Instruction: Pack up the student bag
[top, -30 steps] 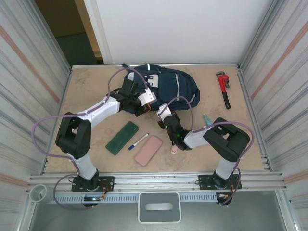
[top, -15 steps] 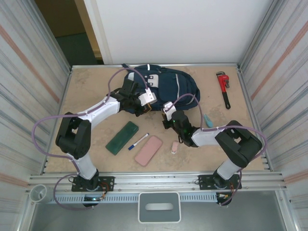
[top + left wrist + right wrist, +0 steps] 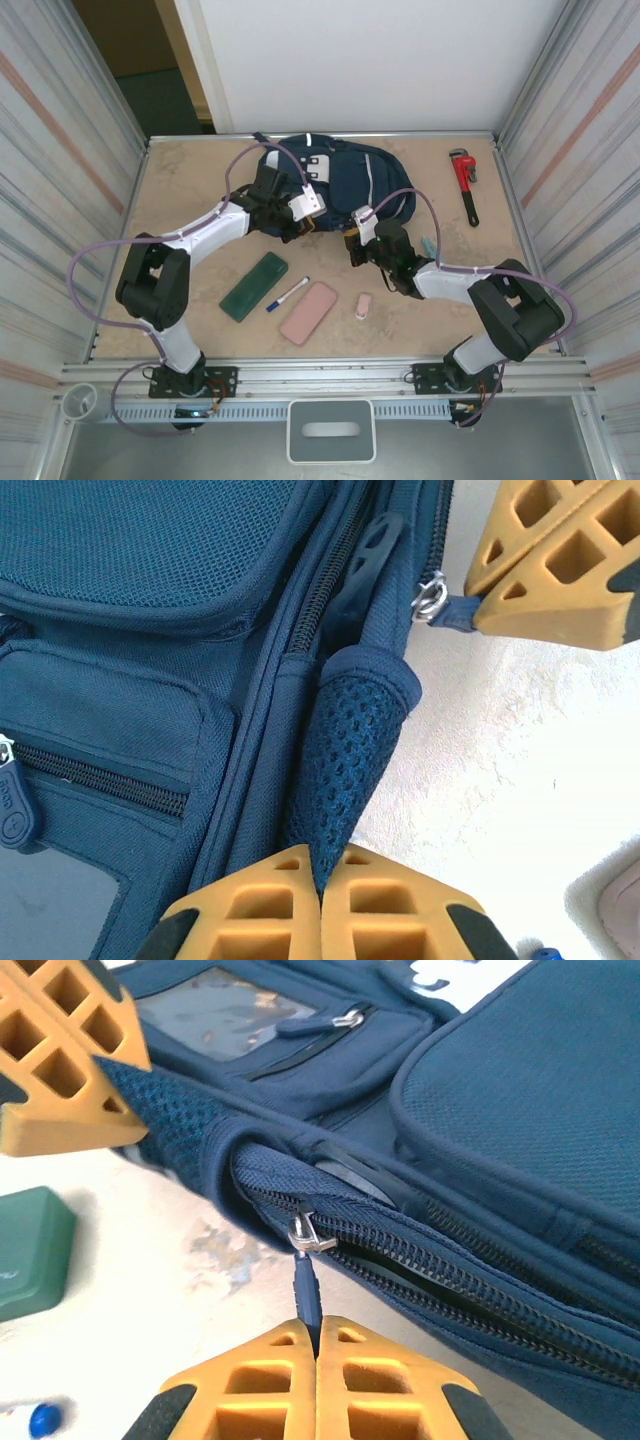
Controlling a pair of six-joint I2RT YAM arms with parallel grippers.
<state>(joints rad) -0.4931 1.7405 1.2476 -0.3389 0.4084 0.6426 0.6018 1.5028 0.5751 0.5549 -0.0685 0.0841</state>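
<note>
The navy student bag (image 3: pixel 350 178) lies at the back middle of the table. My left gripper (image 3: pixel 298 222) is at its near left edge, shut on a blue mesh flap (image 3: pixel 352 742) of the bag; the pinch shows at my left gripper (image 3: pixel 325 865). My right gripper (image 3: pixel 353 238) is at the bag's near edge, shut on the fabric zipper pull (image 3: pixel 307 1290), with the closed tips of my right gripper (image 3: pixel 318 1335) just below the metal slider. The zipper (image 3: pixel 470 1285) gapes partly open to the right of the slider.
On the table in front of the bag lie a green case (image 3: pixel 254 286), a blue-capped marker (image 3: pixel 288 294), a pink case (image 3: pixel 309 313) and a small pink eraser (image 3: pixel 363 305). A teal object (image 3: pixel 430 247) lies by the right forearm. A red pipe wrench (image 3: pixel 463 180) lies back right.
My right gripper has slid a little to the right along the bag's near edge, and its forearm swung right, uncovering the pink eraser. The left arm has not moved.
</note>
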